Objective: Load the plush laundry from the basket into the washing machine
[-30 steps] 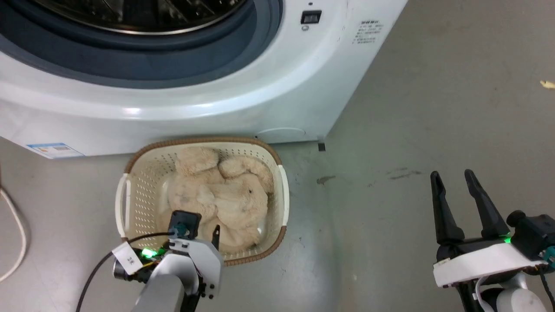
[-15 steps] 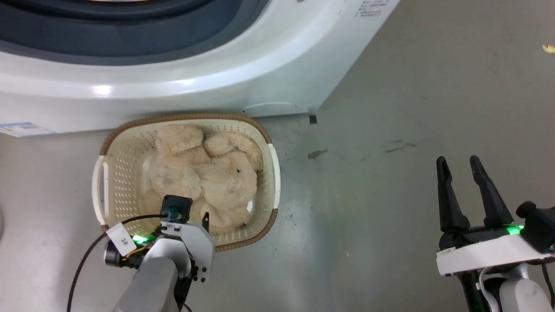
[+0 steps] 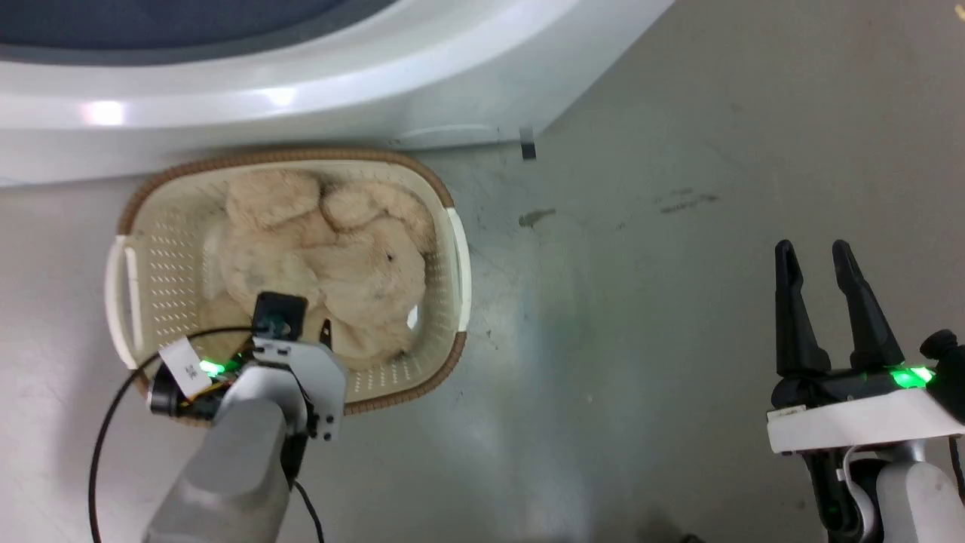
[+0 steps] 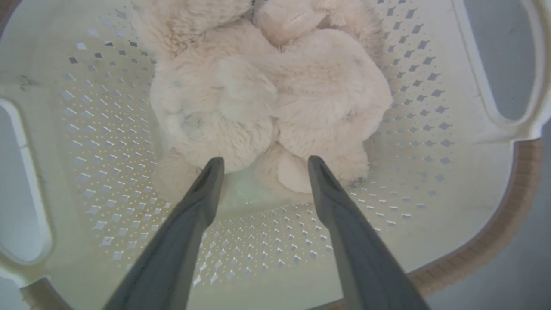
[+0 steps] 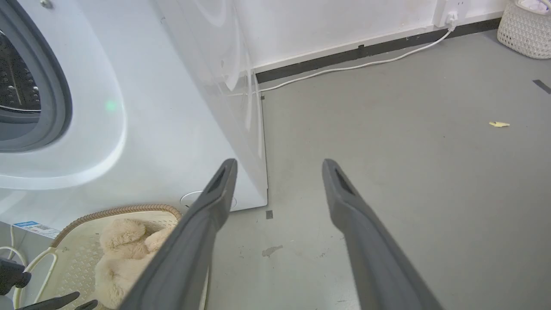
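Our forearms (image 3: 234, 467) are pale grey, our wrist plates (image 3: 852, 434) white, each with a green light (image 3: 908, 375). Our left gripper (image 4: 262, 165) and right gripper (image 3: 813, 256) both have 2 long, dark, tapered fingers (image 3: 791, 317). A black cable (image 3: 102, 445) and a white tag (image 3: 181, 360) sit at our left wrist.

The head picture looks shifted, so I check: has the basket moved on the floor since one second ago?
No. The basket sits at the foot of the washing machine, with the floor stain to its right, as before; the camera moved.

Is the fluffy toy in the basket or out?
In: the plush laundry lies inside the basket, ringed by its perforated walls.
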You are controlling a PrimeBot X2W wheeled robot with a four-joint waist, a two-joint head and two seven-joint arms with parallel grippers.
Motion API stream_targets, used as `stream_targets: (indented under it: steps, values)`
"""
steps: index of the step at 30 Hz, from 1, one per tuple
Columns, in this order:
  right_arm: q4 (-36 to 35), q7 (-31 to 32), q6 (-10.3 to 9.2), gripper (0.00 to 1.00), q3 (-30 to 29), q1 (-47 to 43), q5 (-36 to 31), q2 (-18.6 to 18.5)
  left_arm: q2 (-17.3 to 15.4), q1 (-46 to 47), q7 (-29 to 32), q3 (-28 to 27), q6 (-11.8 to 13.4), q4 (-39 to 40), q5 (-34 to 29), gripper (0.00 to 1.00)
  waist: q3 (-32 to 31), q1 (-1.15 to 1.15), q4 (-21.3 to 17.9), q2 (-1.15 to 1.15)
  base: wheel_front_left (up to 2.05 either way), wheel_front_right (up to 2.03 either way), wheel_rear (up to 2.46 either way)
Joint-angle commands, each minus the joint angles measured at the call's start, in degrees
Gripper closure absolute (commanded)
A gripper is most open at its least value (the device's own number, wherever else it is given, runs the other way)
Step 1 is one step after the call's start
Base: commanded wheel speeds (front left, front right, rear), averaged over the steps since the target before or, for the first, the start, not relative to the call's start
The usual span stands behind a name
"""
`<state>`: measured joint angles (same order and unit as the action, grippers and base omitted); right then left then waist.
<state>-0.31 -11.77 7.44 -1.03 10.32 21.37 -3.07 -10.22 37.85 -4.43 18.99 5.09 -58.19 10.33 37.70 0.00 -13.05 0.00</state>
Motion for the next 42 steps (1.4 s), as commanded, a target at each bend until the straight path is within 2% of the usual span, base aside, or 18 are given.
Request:
stream_targets:
  steps: [1,6,13,21,29,30,31,32,35,42]
  values:
    - [-0.22,-0.56,0.04,0.0,0.1,1.21,0.8,0.16,-0.76,2.06,-0.2,0.47,0.71,-1.65,0.66,0.0,1.61,0.0,-0.43,0.0,0.0,0.0,0.0]
    - [-0.83,-1.16,0.04,0.0,0.38,2.19,1.78,0.17,-1.96,5.91,0.11,1.18,2.62,-4.72,1.55,0.0,4.82,0.0,-1.17,0.0,0.0,0.0,0.0]
    - [-1.33,-2.0,0.04,0.0,0.39,3.42,3.39,0.18,-3.52,11.76,-0.52,3.52,1.45,-8.57,2.02,0.0,9.42,0.0,-2.39,0.0,0.0,0.0,0.0]
    - [-3.06,-3.2,0.05,0.0,0.97,5.21,6.07,0.19,-4.36,19.83,-2.99,7.74,1.62,-14.07,1.89,0.0,15.55,0.0,-3.8,0.0,0.0,0.0,0.0]
    - [-3.13,-3.23,0.05,0.0,1.48,5.22,6.05,0.19,-4.45,20.64,-2.21,8.55,1.96,-14.7,2.13,0.0,16.58,0.0,-4.15,0.0,0.0,0.0,0.0]
    - [-3.12,-3.23,0.05,0.0,1.58,5.22,6.05,0.19,-4.42,20.66,-2.06,8.51,1.91,-14.76,2.32,0.11,16.61,0.0,-4.13,0.0,0.0,0.0,0.0]
    - [-3.08,-3.23,0.05,0.0,1.75,5.23,6.04,0.19,-4.41,20.6,-1.99,8.62,1.67,-14.81,2.39,0.75,16.59,0.0,-4.15,0.0,0.0,0.0,0.0]
    - [-3.03,-3.23,0.05,0.0,1.92,5.24,5.99,0.19,-4.4,20.51,-2.07,8.82,1.2,-14.84,2.38,1.0,16.56,0.0,-4.18,0.0,0.0,0.0,0.0]
    - [-2.83,-3.23,0.05,0.0,2.13,5.18,5.78,0.19,-4.45,20.18,-3.4,8.88,0.58,-14.83,2.79,1.0,16.14,0.0,-4.2,0.0,0.0,0.0,0.0]
    - [-2.39,-3.23,0.05,0.0,1.0,4.74,5.02,0.19,-3.81,17.91,-7.74,8.14,0.89,-14.68,4.42,1.0,12.9,0.0,-3.43,0.0,0.0,0.0,0.0]
